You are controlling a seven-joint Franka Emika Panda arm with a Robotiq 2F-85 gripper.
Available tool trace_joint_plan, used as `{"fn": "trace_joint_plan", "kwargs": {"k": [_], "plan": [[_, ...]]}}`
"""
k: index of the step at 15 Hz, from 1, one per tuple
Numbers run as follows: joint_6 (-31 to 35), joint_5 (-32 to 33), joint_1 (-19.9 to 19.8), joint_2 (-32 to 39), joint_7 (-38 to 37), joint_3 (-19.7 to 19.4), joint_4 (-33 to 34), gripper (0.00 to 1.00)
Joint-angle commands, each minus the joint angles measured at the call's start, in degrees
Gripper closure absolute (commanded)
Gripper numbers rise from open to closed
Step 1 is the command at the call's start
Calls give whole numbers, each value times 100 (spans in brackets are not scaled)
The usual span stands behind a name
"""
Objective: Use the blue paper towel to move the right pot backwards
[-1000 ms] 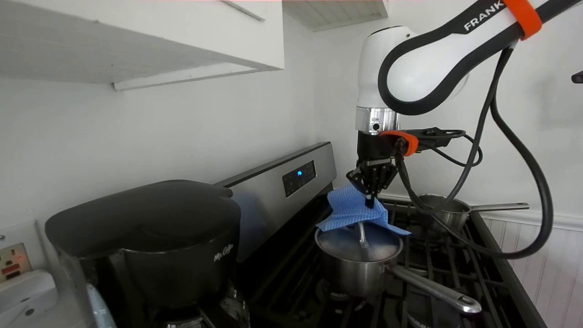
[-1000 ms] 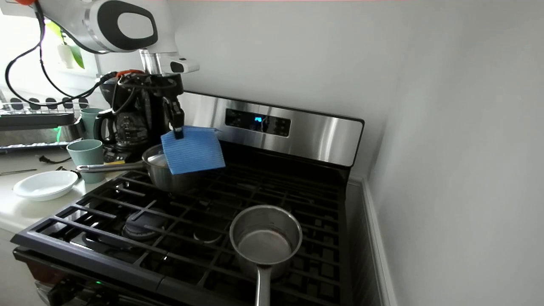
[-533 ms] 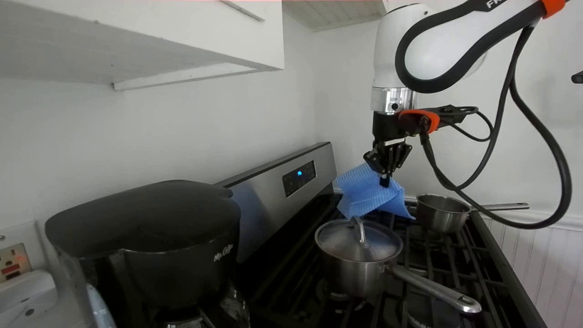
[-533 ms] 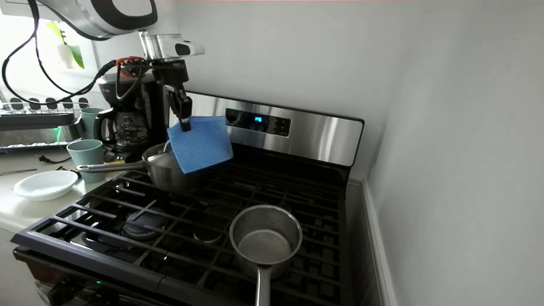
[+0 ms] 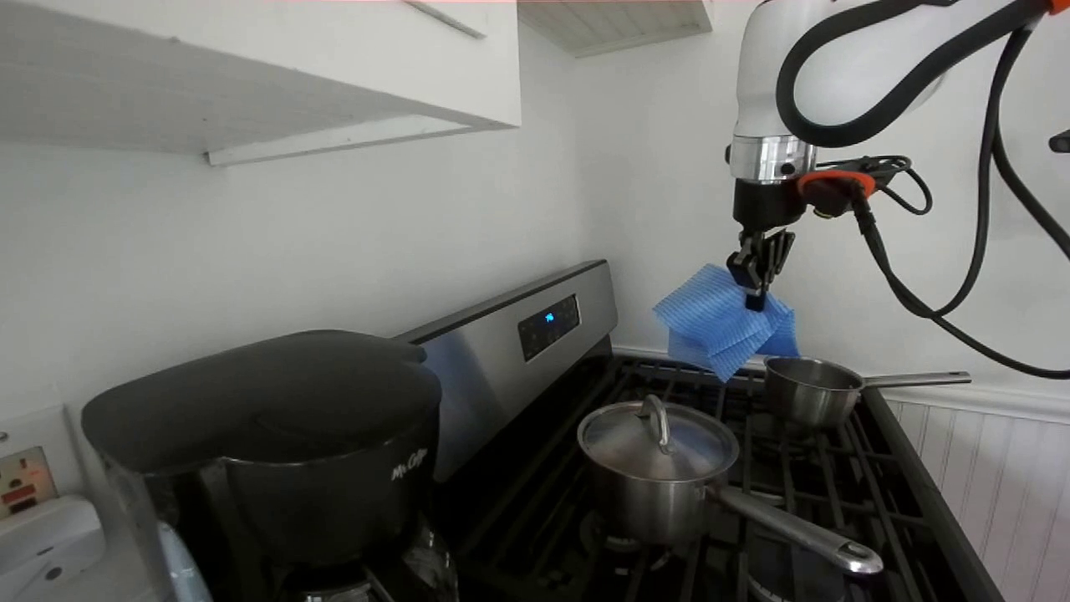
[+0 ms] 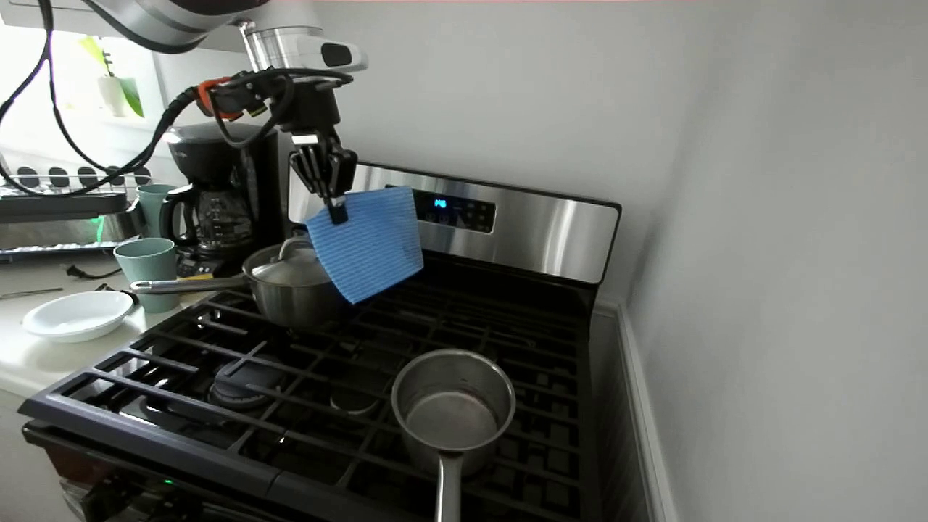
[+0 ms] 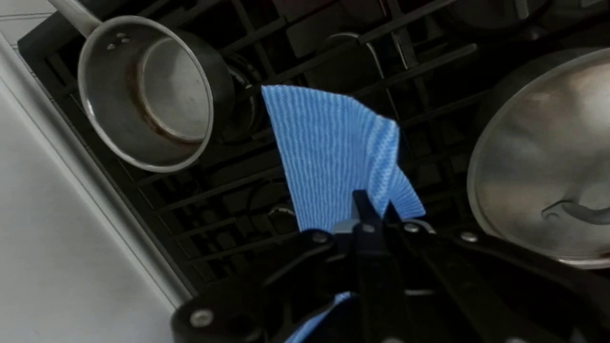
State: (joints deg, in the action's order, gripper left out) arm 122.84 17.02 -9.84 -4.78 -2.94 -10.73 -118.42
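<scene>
Stove (image 6: 152, 442) has, past its left edge, a coffee maker (image 5: 276, 410) lettered "Mr. Coffee". A lidded pot (image 6: 293, 297) stands nearer the back left corner, a small pot (image 6: 453, 417) by the front right. The gripper (image 5: 755, 301), narrow, pinches the blue towel (image 6: 373, 250) above the stove; the display (image 6: 441, 204) is too small to read.

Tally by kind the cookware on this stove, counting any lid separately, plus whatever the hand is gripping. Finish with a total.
Saucepans: 2 (open saucepan and lidded saucepan)
Saucepan lid: 1
Blue paper towel, gripped by the hand: 1
Total: 4
</scene>
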Motion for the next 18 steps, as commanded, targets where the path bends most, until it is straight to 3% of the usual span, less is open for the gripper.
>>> {"fn": "trace_joint_plan", "kwargs": {"k": [1, 18], "plan": [[-11, -5, -28, 3, 13, 35, 10, 98], [-190, 404, -657, 537, 102, -586, 128, 99]]}}
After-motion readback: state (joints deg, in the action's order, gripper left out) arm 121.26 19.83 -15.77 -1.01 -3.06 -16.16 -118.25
